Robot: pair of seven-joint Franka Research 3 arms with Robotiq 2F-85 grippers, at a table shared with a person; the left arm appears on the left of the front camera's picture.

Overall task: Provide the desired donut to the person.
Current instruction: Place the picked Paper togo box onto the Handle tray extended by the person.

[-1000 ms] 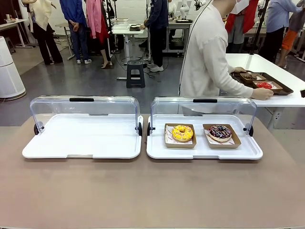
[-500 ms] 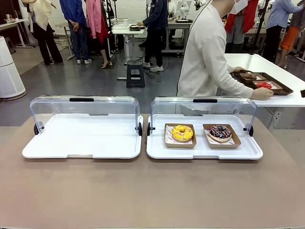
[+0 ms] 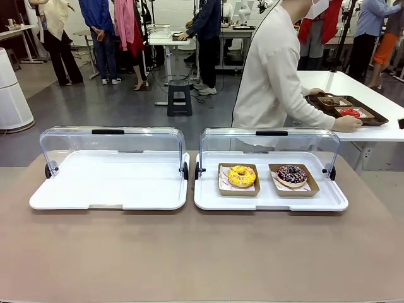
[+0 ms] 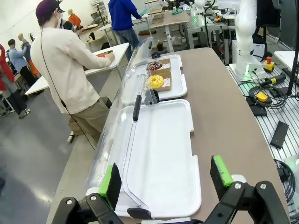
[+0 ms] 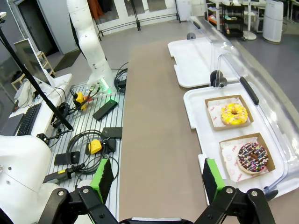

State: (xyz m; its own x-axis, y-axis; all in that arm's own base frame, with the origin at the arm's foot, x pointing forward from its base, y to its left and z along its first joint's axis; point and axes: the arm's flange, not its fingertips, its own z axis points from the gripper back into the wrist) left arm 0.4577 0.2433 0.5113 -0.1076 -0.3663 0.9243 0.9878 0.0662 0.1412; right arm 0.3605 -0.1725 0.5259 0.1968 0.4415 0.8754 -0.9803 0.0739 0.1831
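Note:
Two donuts lie in brown paper trays on the right white display tray (image 3: 271, 201), whose clear lid stands raised: a yellow-iced donut (image 3: 242, 175) (image 5: 234, 113) (image 4: 155, 81) and a chocolate sprinkled donut (image 3: 291, 174) (image 5: 252, 157) (image 4: 155, 66). The person (image 3: 271, 76) (image 4: 70, 70) in a cream cardigan stands behind the table, turned to a side table, one hand on a brown tray (image 3: 346, 108) of donuts there. My left gripper (image 4: 167, 179) is open, high above the near end of the left tray (image 4: 163, 154). My right gripper (image 5: 157, 178) is open above the brown tabletop, beside the donut tray.
The left white display tray (image 3: 107, 189) has its lid up and holds nothing. A bare stretch of brown tabletop (image 3: 202, 252) runs in front of both trays. Cables and devices lie on the slatted base (image 5: 88, 140) beside the table. Other people stand in the room behind.
The person has leaned slightly further left at the side table. The donuts and trays have not moved.

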